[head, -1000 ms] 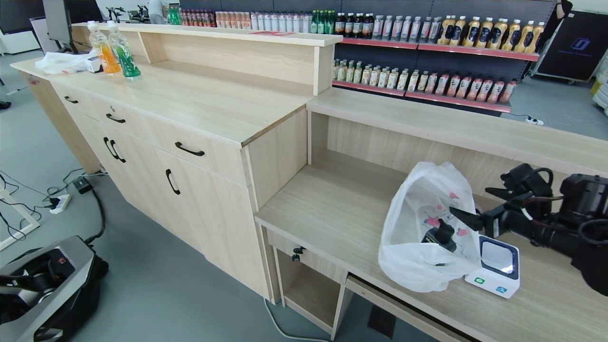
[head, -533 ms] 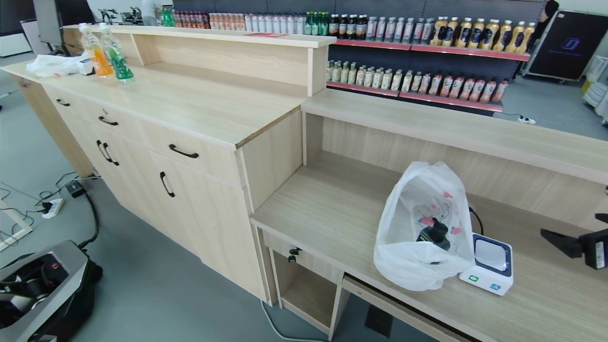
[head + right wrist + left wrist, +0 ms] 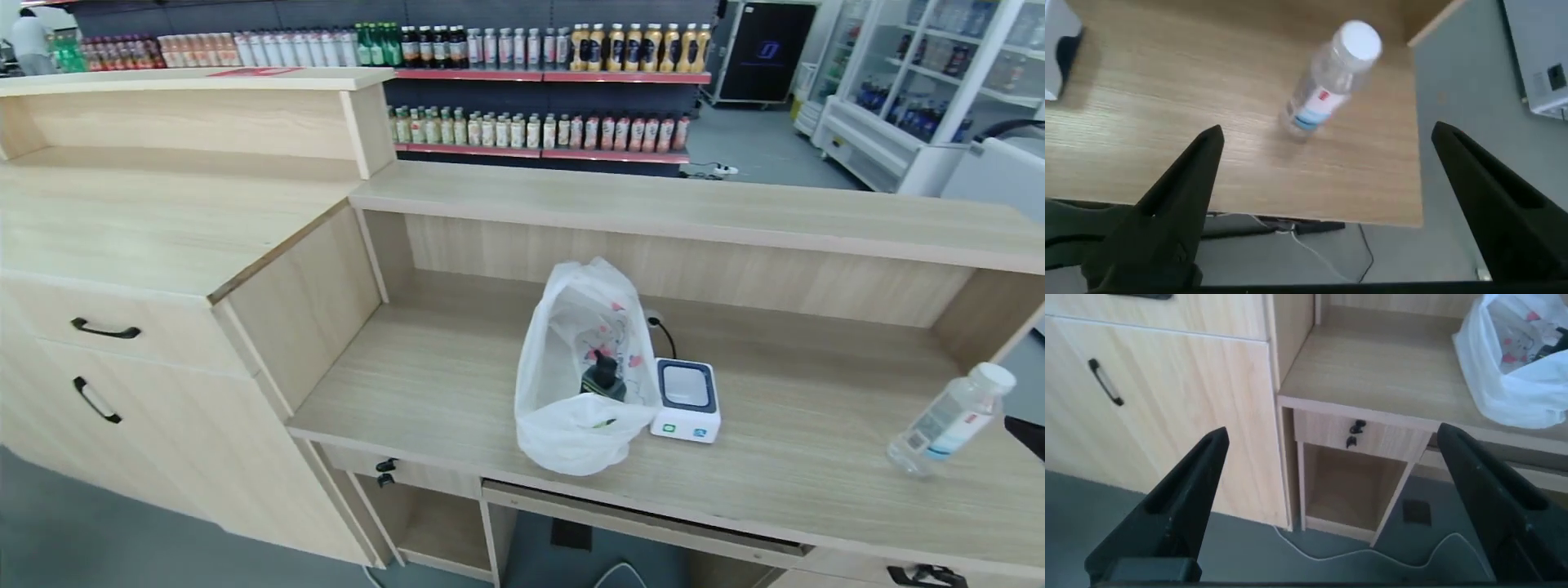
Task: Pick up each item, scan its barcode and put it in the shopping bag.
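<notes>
Shop shelves (image 3: 539, 77) full of drinks run along the back, and up front is a light wood desk (image 3: 800, 392). The white shopping bag (image 3: 571, 433) sits near the middle with a dark bottle (image 3: 602, 377) already in it, and the scanner (image 3: 687, 400) touches its side.

The one left to do is the clear bottle (image 3: 951, 420) with the white cap. It looks to be standing on its base near the desk's right end, well apart from the scanner. The right gripper (image 3: 1327, 129) is off to its right, spread wide and holding nothing. The left gripper (image 3: 1333, 431) is likewise spread and empty, off past the desk's left front corner.

My guess is it's thin, smooth plastic, so it's slippery and will dent if squeezed hard, and I can't tell how full it is. I'd grab it across the body around the label band, not by the cap. I'd also keep the barcode side uncovered for scanning. A sideways nudge could tip it, since it's tall and narrow.
</notes>
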